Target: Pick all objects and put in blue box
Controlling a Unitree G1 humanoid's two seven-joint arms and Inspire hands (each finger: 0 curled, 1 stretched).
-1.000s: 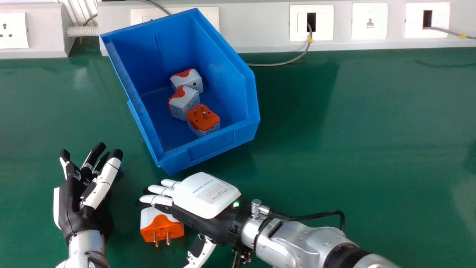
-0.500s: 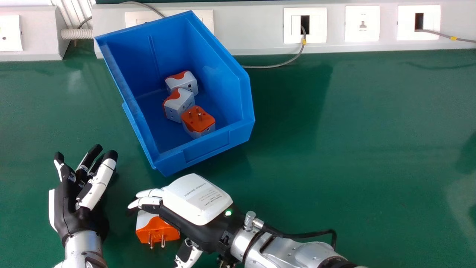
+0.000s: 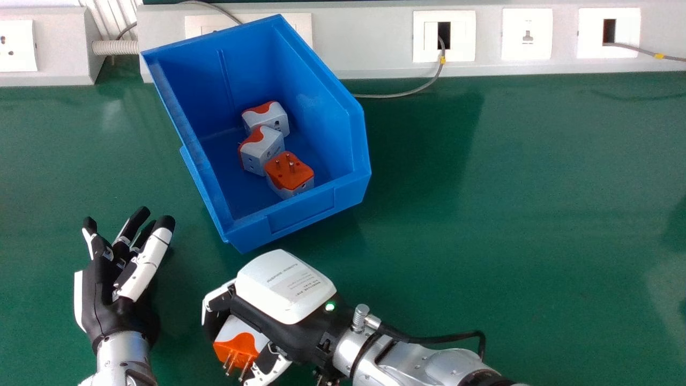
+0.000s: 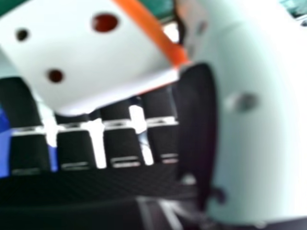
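Observation:
My right hand (image 3: 289, 292) is low in the head view, in front of the blue box (image 3: 300, 217), its fingers curled round a white and orange plug adapter (image 3: 236, 343) with the thumb against its near side. In the right hand view the adapter's white face with holes (image 4: 81, 52) lies between the curled fingers and the thumb (image 4: 254, 124) of my right hand. Three similar adapters rest inside the box: one at the back (image 3: 268, 118), one in the middle (image 3: 261, 150), one with pins upward (image 3: 289, 172). My left hand (image 3: 110, 300) is on its side at the left, palm facing right, open.
The green table (image 3: 509, 214) extends to the right of the box. Behind it runs a white socket panel (image 3: 375, 37), with a grey cable (image 3: 396, 95) dropping onto the table beside the box.
My right hand has shifted slightly left and its fingers have curled round the adapter, which has tilted and turned a little. My left hand keeps its pose.

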